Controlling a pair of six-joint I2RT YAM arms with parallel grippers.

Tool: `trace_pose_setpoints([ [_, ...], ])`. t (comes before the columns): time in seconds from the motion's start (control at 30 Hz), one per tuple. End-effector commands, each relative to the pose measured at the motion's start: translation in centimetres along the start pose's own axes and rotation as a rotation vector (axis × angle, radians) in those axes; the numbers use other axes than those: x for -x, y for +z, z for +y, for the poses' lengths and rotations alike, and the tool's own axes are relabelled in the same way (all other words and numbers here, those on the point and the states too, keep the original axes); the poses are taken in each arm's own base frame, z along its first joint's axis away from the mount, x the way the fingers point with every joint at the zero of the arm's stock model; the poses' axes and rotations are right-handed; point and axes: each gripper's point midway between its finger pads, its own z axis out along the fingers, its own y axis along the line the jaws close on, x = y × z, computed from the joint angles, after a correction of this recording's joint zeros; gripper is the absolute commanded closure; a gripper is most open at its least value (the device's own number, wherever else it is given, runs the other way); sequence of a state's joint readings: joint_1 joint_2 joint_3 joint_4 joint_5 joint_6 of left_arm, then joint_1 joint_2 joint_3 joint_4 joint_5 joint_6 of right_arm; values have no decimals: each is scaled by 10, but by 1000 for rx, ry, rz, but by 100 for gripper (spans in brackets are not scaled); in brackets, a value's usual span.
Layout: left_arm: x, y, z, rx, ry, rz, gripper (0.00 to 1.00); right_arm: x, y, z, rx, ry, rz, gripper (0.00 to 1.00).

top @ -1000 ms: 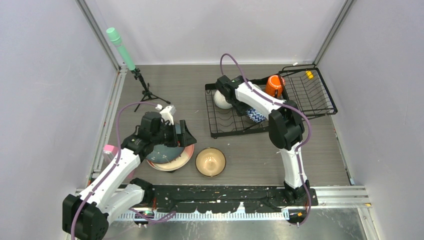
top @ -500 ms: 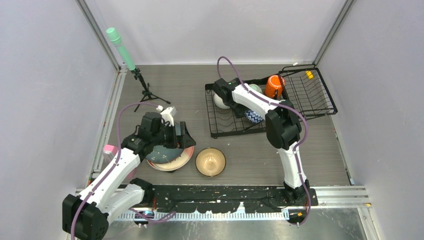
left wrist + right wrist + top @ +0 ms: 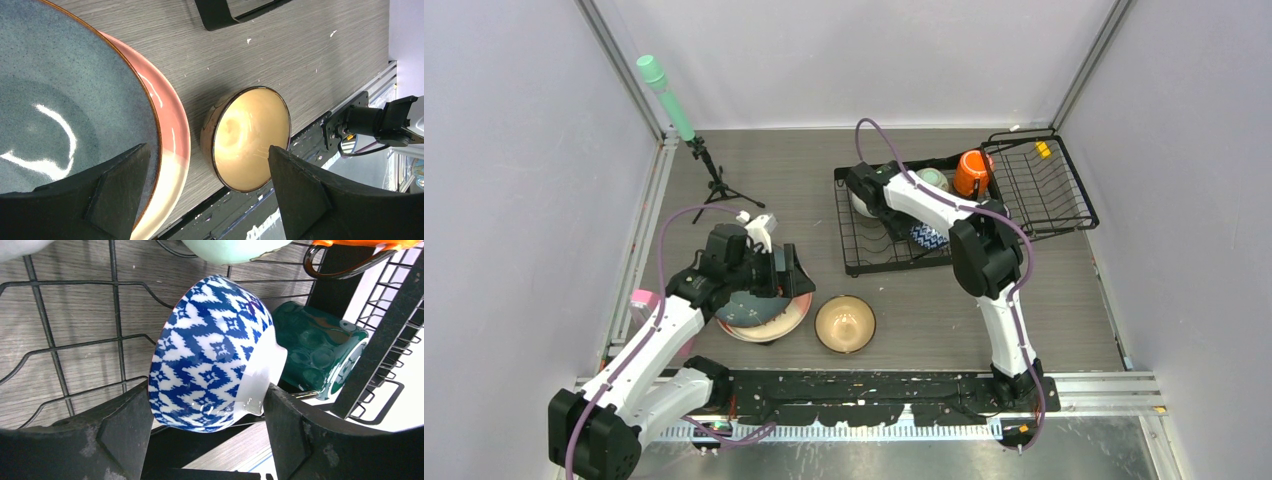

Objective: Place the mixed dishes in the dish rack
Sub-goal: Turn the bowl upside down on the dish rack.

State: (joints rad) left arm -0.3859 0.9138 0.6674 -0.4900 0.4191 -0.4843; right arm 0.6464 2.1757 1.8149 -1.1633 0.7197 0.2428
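Trouble on the right would come from tipping. The blue-patterned bowl [image 3: 210, 355] leans on its side across the wires of the dish rack [image 3: 864, 245], close against the dark teal mug [image 3: 315, 350] lying next to it. The right claw [image 3: 206, 390] is spread with a finger on either flank, pinching nothing. If that claw lifts away crookedly, a finger may catch the rim and roll the bowl into the mug or off its wire. The mint-green bowl [image 3: 230, 250] and orange mug [image 3: 972, 172] sit just beyond, so one knock could spread.

On the left, the left claw [image 3: 208, 150] hangs spread and empty over the dark teal speckled plate [image 3: 60, 100]. That plate is stacked on the pink plate [image 3: 172, 135] on the worktop [image 3: 280, 45], with the brown bowl [image 3: 250, 140] just beside. A bite on the wrong rim could drag both plates or shove the bowl.
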Motion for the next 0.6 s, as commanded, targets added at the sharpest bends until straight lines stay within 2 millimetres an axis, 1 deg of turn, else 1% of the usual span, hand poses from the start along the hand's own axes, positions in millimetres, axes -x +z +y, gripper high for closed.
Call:
trace_pose_setpoints([
  [0.0, 13, -8, -11, -26, 45, -38, 9, -2, 8, 38, 125, 47, 20, 18],
  [0.2, 12, -9, -11, -26, 44, -36, 9, -1, 8, 43, 149, 44, 22, 17],
  [0.33, 11, -8, -11, -29, 41, -26, 9, 5, 1, 40, 168, 59, -1, 16],
  [0.47, 9, -7, -11, -24, 53, -13, 9, 19, -20, 27, 192, 103, -61, 15],
  [0.53, 8, -5, -10, -11, 66, -4, 10, 28, -34, 17, 210, 131, -102, 15],
  [0.57, 7, -4, -10, -6, 74, -1, 10, 34, -44, 10, 217, 153, -131, 15],
])
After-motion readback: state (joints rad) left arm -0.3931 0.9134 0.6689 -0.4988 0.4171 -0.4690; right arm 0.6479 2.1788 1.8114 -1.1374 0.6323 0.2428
